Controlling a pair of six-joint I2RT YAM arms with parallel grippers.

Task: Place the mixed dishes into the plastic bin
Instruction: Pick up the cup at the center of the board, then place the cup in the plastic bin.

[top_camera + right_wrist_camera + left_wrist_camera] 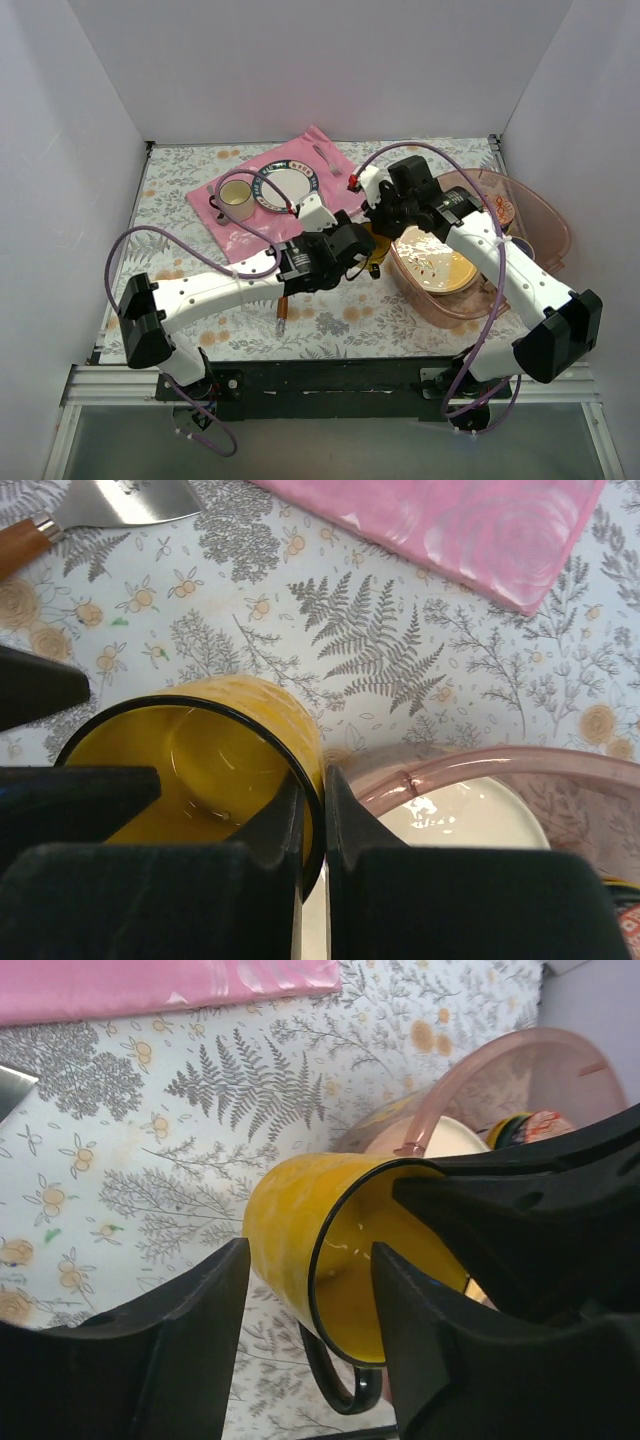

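Right wrist: yellow mug [200, 745] is pinched by right claw [312, 785], left claw [307, 1252] parted around it; plate [470, 820] is in bin [480, 763], mug not yet.

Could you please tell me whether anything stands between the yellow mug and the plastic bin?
Nothing visible does. The right gripper pinches the wall of the yellow mug right beside the rolled rim of the plastic bin. The left gripper, open, straddles the mug's wall away from the bin.
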